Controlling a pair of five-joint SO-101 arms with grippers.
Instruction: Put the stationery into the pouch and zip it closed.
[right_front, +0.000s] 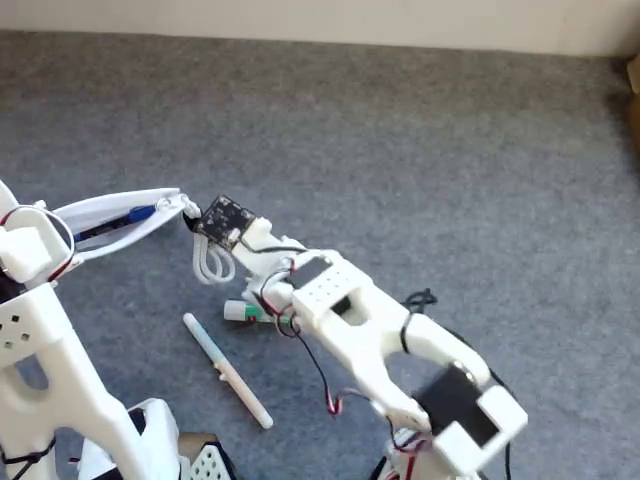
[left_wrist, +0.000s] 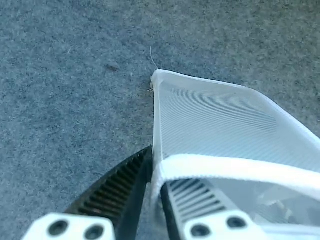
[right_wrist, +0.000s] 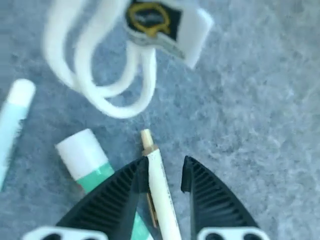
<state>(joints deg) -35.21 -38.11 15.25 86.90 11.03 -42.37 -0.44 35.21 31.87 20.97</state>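
White mesh pouch (left_wrist: 220, 125) is pinched at its edge by the left gripper (left_wrist: 154, 172), probably to steady its mouth, while the right gripper (right_wrist: 165, 167), jaws narrowly apart, straddles a cream pen (right_wrist: 160, 192) on the table (right_wrist: 260, 100), likely to lift it.

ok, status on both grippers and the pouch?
Left gripper shut on pouch edge. Right gripper open around cream pen. Glue stick close beside it.

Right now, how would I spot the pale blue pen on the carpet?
On the grey carpet, find the white mesh pouch. Near the white cord loops by the right gripper lies the pen: long, thin, pale blue at one end, unlike the stubby green-and-white tube nearby.
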